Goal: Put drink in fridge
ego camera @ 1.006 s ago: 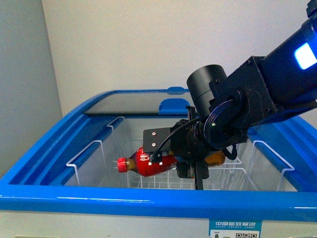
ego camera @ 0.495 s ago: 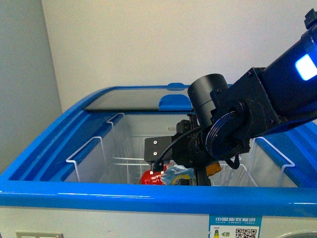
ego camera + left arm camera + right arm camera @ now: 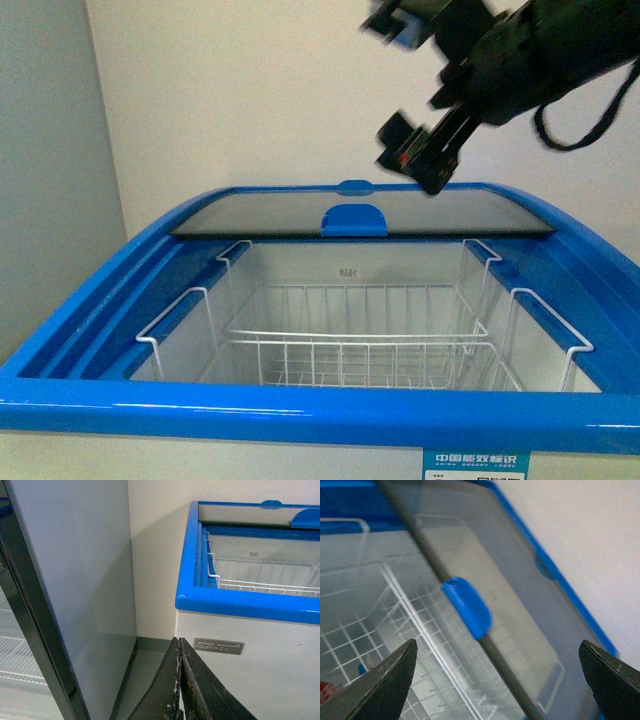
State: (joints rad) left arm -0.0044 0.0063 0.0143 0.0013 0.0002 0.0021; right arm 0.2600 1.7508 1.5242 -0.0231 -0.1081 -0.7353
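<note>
Though unseen from the front, drink (image 3: 326, 692) beneath basket (image 3: 427, 645) wires.

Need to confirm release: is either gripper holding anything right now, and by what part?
Nothing is held. The right gripper is open and empty above the fridge; the left gripper is shut on nothing.

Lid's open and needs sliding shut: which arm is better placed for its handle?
Right: the right gripper, open, hangs above the blue handle of the lid; the left gripper, shut, sits low outside the fridge.

Tall grey cabinet (image 3: 75, 580), cream wall (image 3: 250, 90)
</note>
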